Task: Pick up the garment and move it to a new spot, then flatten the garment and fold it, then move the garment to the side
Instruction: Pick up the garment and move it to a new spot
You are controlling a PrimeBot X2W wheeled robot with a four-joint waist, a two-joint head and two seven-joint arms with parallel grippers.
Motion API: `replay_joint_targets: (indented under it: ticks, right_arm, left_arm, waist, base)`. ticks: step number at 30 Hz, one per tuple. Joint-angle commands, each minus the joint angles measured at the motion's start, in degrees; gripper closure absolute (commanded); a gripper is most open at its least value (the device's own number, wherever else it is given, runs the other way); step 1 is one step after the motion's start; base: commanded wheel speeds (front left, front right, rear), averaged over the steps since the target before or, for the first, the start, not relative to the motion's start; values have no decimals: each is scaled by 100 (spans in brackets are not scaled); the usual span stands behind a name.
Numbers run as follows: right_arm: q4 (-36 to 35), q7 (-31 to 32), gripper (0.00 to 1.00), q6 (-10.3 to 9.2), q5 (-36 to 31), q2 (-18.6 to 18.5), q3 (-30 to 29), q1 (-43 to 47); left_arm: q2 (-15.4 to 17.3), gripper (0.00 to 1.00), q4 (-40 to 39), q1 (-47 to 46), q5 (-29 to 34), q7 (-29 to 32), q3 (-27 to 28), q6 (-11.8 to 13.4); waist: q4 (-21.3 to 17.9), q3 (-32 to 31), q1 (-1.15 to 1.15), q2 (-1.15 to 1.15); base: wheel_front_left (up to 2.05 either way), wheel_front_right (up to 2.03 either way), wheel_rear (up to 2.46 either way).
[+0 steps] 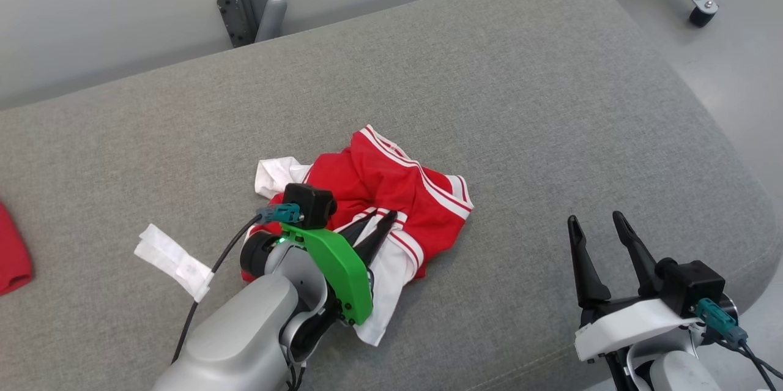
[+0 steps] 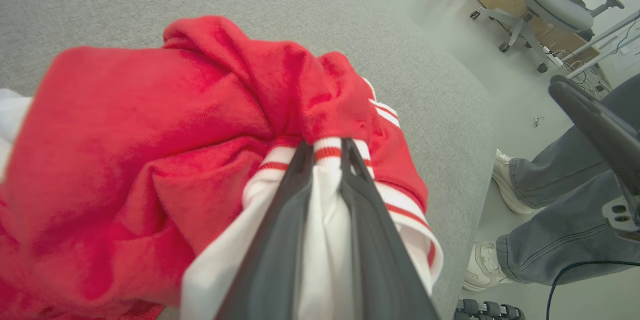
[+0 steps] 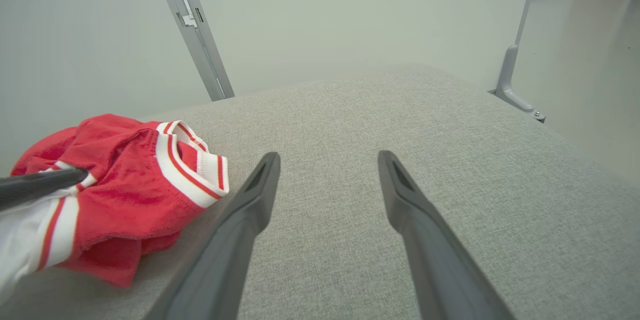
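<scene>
Two grippers working: left gripper (image 1: pixel 380 221) clamping white striped hem (image 2: pixel 410 210) of red garment (image 1: pixel 397 183), lying bunched mid grey cushion (image 1: pixel 520 103); right gripper (image 1: pixel 594 218) hovering, fingers standing apart. Narrow pinch risking fabric slipping during lift.

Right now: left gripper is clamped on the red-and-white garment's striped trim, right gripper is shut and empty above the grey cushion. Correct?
One thing off: the right gripper is open, fingers spread and empty above the grey cushion, as the right wrist view shows. The left gripper is clamped on the garment's striped trim.
</scene>
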Motion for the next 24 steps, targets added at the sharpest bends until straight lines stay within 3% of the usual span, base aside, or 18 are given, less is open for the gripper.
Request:
replay_joint_targets:
  ticks: [1,2,3,7,11,15,21,24]
  right_arm:
    - [-17,-18,0,-2,24,-6,15,-15]
    - [-33,-18,0,-2,17,-8,6,-31]
    - [-46,-18,0,-2,1,-10,-13,-41]
    - [-103,-18,0,-2,-118,-9,-85,-40]
    - [-196,-18,0,-2,-237,-10,-159,-3]
    - [-370,-18,0,-2,-392,-11,-238,41]
    - [-810,-18,0,-2,-590,-9,-376,222]
    - [-997,-18,0,-2,-740,-10,-416,320]
  left_arm:
    - [12,75,66,-116,61,-54,13,-15]
    - [-44,52,161,-134,48,-111,0,-39]
    - [-93,0,228,-164,50,-142,-30,-47]
    - [-128,0,198,-324,152,-323,-98,-62]
    - [-33,0,-284,-179,137,-353,-62,102]
    - [362,0,-1130,138,296,-672,97,560]
    - [1167,0,-2283,1027,441,-1208,567,1446]
    - [1510,0,-2572,1509,469,-1333,852,1688]
  waist:
    - [-4,49,0,0]
    - [30,54,0,0]
    - [77,57,0,0]
    - [323,28,0,0]
    - [601,-78,0,0]
    - [906,-252,0,0]
    - [1395,-567,0,0]
    - [1641,-684,0,0]
  base:
    - [0,0,0]
    - [0,0,0]
    - [0,0,0]
    - [0,0,0]
    - [0,0,0]
    - [0,0,0]
    - [0,0,0]
    - [0,0,0]
